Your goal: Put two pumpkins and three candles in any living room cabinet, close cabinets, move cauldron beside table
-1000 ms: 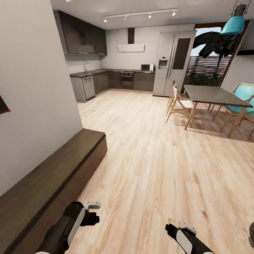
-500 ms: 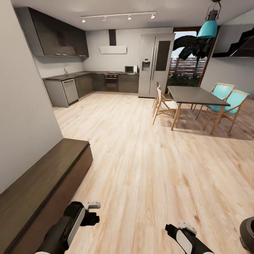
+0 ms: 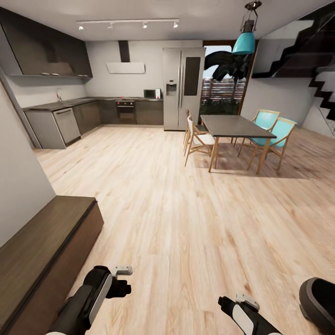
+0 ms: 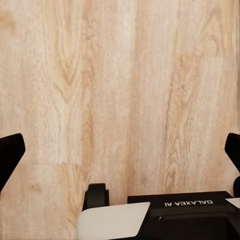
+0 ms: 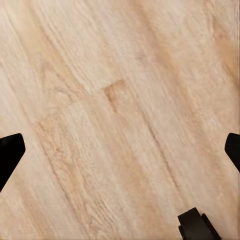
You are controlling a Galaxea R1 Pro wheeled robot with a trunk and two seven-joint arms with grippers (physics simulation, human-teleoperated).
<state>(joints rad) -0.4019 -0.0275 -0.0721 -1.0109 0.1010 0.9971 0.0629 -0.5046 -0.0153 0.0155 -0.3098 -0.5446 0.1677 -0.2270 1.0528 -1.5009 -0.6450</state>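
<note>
The low dark-brown wooden cabinet (image 3: 42, 251) runs along the wall at the lower left, its front closed. Part of the black rounded cauldron (image 3: 320, 302) shows on the floor at the lower right corner. My left gripper (image 3: 122, 280) hovers over the wood floor just right of the cabinet. In the left wrist view my left gripper (image 4: 120, 150) is open, its black fingertips (image 4: 10, 155) far apart over bare planks. My right gripper (image 3: 234, 302) hangs left of the cauldron. In the right wrist view my right gripper (image 5: 120, 150) is open too and holds nothing.
A wide light wood floor (image 3: 186, 204) stretches ahead. A dark-topped dining table (image 3: 235, 126) with wooden and teal chairs stands at the back right under a teal lamp. Dark grey kitchen units (image 3: 70, 121) and a fridge (image 3: 182, 88) line the far wall. Stairs (image 3: 321, 79) rise at the right.
The whole view has swung to the right, so the cabinet and kitchen slid left. More of the cauldron has come into the lower right corner. Both arms hold the same pose.
</note>
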